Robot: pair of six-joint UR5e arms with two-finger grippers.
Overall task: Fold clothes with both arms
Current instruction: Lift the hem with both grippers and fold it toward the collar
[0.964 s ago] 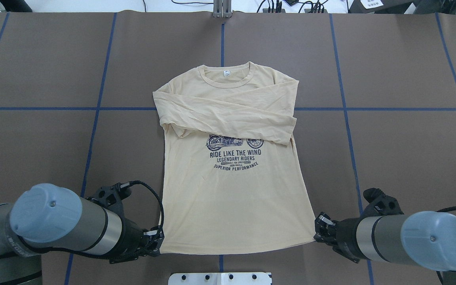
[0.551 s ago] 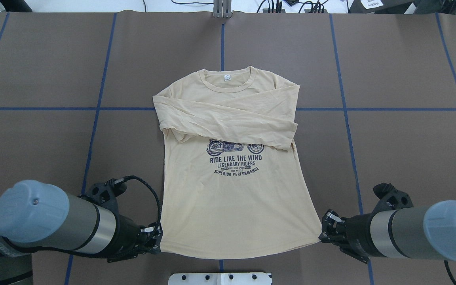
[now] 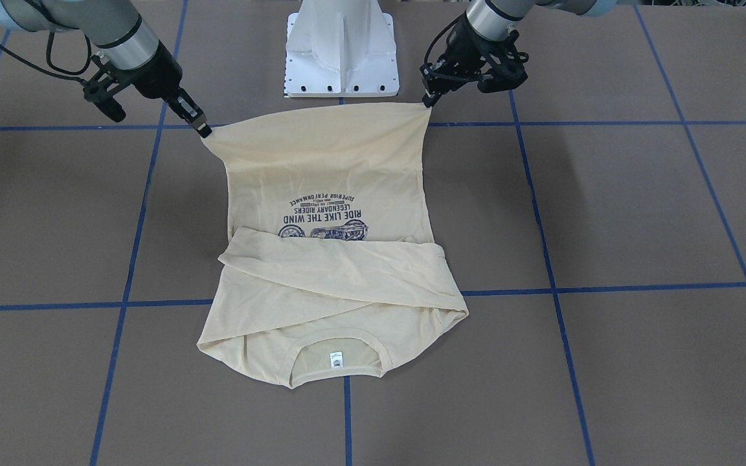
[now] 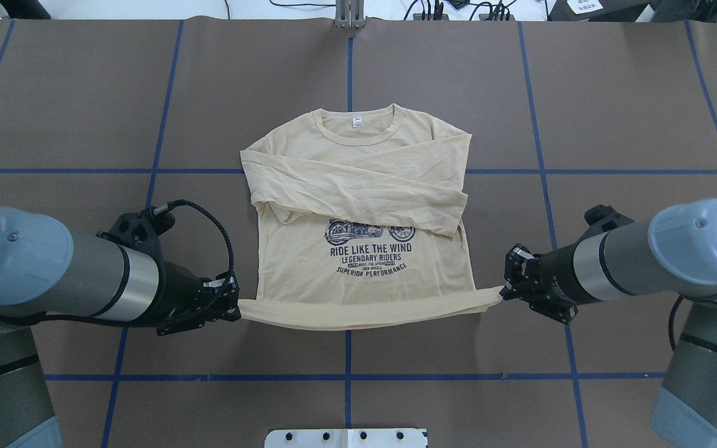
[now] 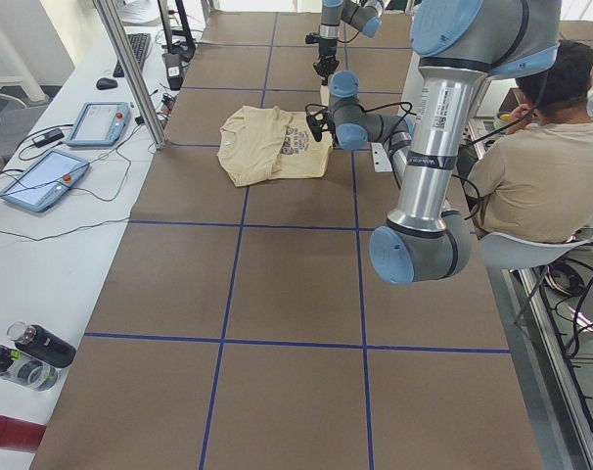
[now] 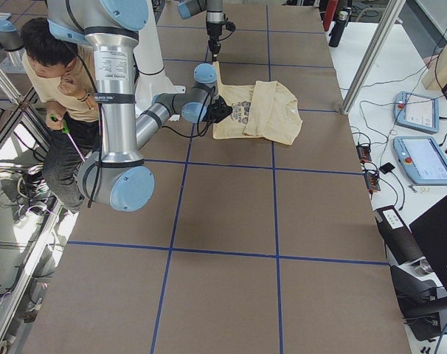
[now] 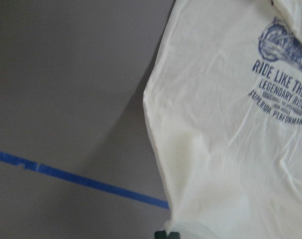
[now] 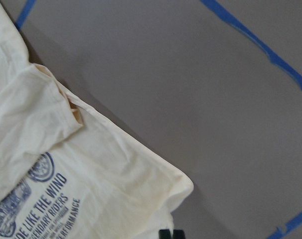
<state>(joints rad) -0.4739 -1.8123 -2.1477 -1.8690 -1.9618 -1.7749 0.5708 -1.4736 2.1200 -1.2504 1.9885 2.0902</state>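
The pale cream T-shirt (image 4: 358, 186) lies print-up mid-table, both sleeves folded across the chest and the collar at the far side. My left gripper (image 4: 237, 305) is shut on the hem's left corner and my right gripper (image 4: 503, 292) is shut on its right corner. The hem hangs stretched between them, above the table, below the navy print. Facing the robot, the left gripper (image 3: 426, 102) and right gripper (image 3: 204, 133) hold the raised cloth (image 3: 327, 162) taut. The wrist views show the shirt (image 7: 230, 149) (image 8: 91, 174) running down from the shut fingertips (image 7: 167, 234) (image 8: 171, 233).
The brown table cover (image 4: 613, 112) carries blue tape grid lines. The white pedestal base (image 3: 340, 52) stands at the robot's edge. A seated person (image 5: 531, 166) is beside the robot. Control tablets (image 5: 42, 176) and bottles (image 5: 32, 352) lie on the side bench.
Both grippers have raised the hem corners and carried them away from the robot toward the print. The shirt's lower part has come off the table.
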